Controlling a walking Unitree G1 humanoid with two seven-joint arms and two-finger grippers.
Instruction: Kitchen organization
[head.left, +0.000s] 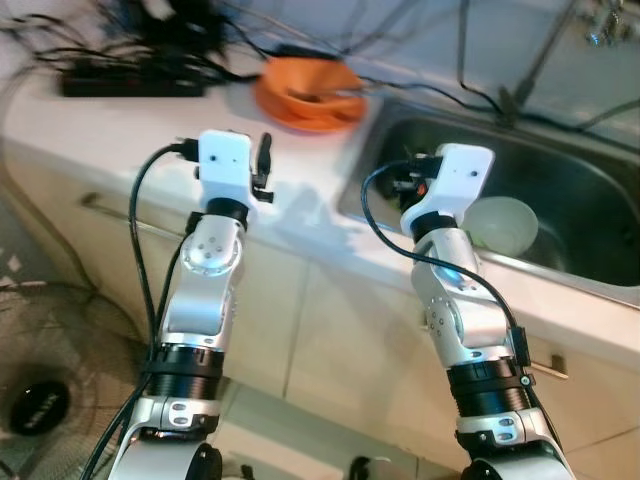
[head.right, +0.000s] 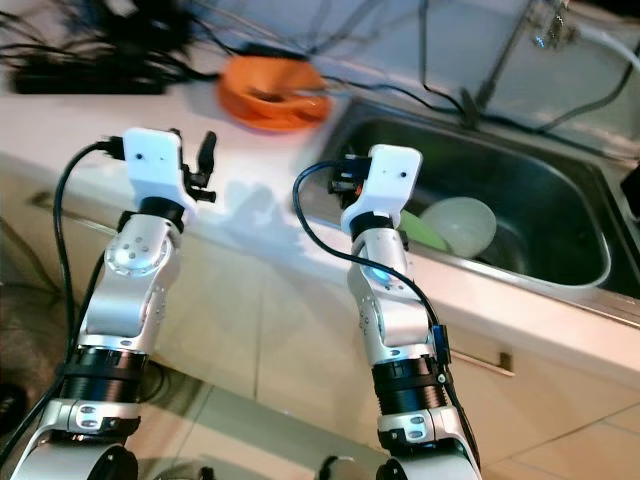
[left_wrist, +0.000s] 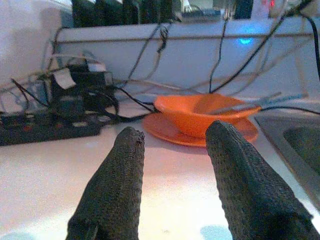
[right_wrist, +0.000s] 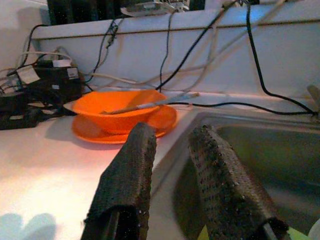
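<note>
White table (head.left: 300, 215), sink (head.right: 560, 215) at 3 o'clock. Orange bowl (left_wrist: 202, 112), utensil inside, on orange plate (left_wrist: 167, 130) at 12 o'clock, untouched. Pale bowl (head.right: 462, 225) in sink. Left pincer (left_wrist: 172, 172) and right pincer (right_wrist: 170, 170): parted, empty. Organizing apparently unstarted.

Bright light is washing out the white countertop (head.left: 300, 190), glaring strongest toward 9 o'clock. The arms are casting soft shadows ahead. Motion blur is smearing the orange bowl (head.left: 310, 90) and the cables (head.right: 90, 40) at 11 o'clock; wrist views are looking grainy, blue-tinted.
</note>
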